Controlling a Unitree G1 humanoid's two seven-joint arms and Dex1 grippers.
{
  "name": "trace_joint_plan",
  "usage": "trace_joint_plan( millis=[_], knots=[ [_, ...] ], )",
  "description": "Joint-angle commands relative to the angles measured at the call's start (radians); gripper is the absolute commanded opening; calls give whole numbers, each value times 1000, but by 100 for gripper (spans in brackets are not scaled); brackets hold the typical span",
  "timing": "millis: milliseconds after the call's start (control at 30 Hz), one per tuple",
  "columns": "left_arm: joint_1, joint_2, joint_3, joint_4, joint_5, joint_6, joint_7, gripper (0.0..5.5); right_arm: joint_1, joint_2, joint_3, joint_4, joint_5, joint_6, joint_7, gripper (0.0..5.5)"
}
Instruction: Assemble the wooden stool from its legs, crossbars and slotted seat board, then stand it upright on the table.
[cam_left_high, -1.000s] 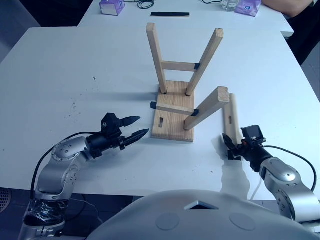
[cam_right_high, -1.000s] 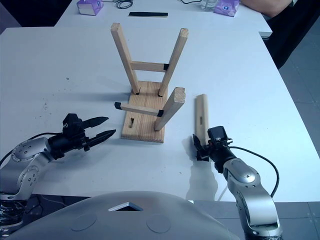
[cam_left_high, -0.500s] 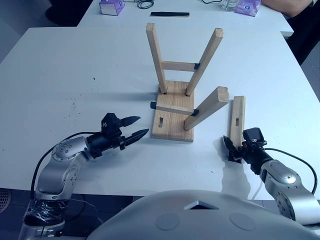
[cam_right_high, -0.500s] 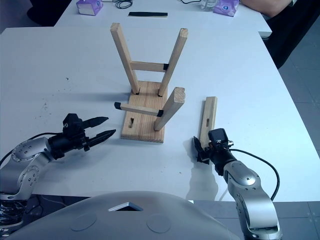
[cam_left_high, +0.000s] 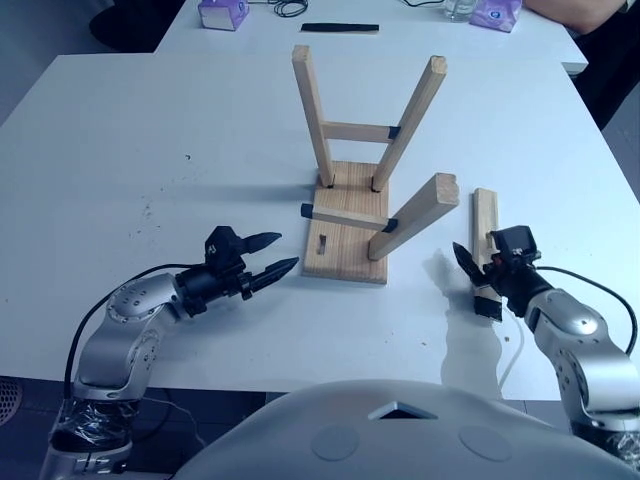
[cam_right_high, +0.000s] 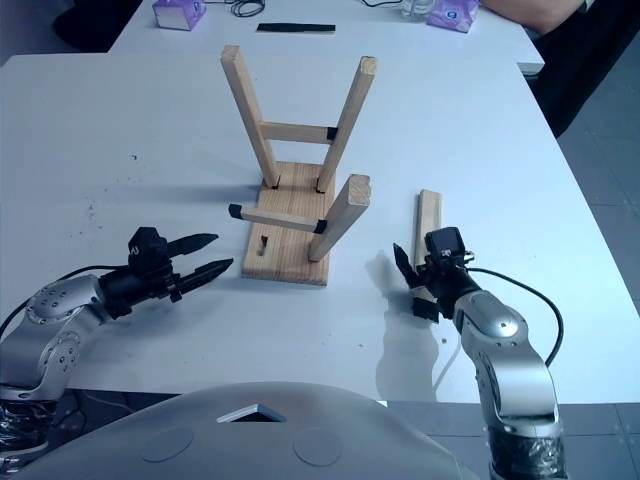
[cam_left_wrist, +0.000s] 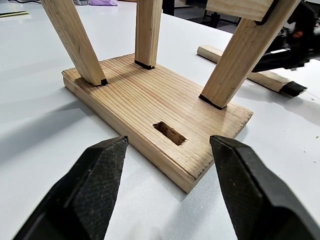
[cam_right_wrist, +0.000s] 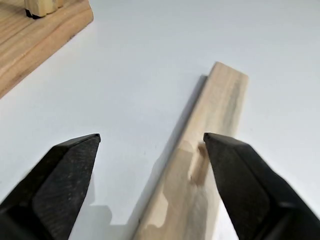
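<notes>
The slotted seat board (cam_left_high: 338, 252) lies flat mid-table with three legs standing up from it. Two far legs (cam_left_high: 312, 115) are joined by a crossbar (cam_left_high: 355, 131). A tilted near leg (cam_left_high: 415, 213) carries a second crossbar (cam_left_high: 345, 214) whose free end hangs over an empty slot (cam_left_wrist: 169, 133). A loose leg (cam_left_high: 484, 218) lies on the table to the board's right. My right gripper (cam_left_high: 476, 284) is open, over the middle of that loose leg (cam_right_wrist: 220, 115). My left gripper (cam_left_high: 272, 254) is open, just left of the board's near corner (cam_left_wrist: 190, 175), holding nothing.
A second table behind holds a purple packet (cam_left_high: 222, 14), a black strip (cam_left_high: 340, 29) and another purple packet (cam_left_high: 494, 13). The white table (cam_left_high: 150, 120) has wide free room on its left. Its front edge runs close behind both grippers.
The loose leg has slid to the right and rolled onto another face. My right gripper has moved right and farther from the front edge with it. The left arm has stayed put.
</notes>
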Motion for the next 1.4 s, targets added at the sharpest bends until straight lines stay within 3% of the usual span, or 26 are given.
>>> trace_joint_plan(
  millis=[33,133,333,1133,1400],
  knots=[
    [-33,10,-6,15,8,8,-6,303,-24,-7,-43,50,-21,0,-21,381],
    [-10,14,13,6,1,6,-2,303,73,47,-107,-104,8,81,-70,381],
    [41,-2,20,-26,7,3,23,303,243,224,-44,-437,57,264,-189,381],
    [-35,26,9,-7,-3,49,-17,303,279,334,15,-124,-101,-26,-299,381],
    [-62,15,12,6,-5,56,-16,303,270,366,8,-87,-65,-44,-280,275]
  ],
)
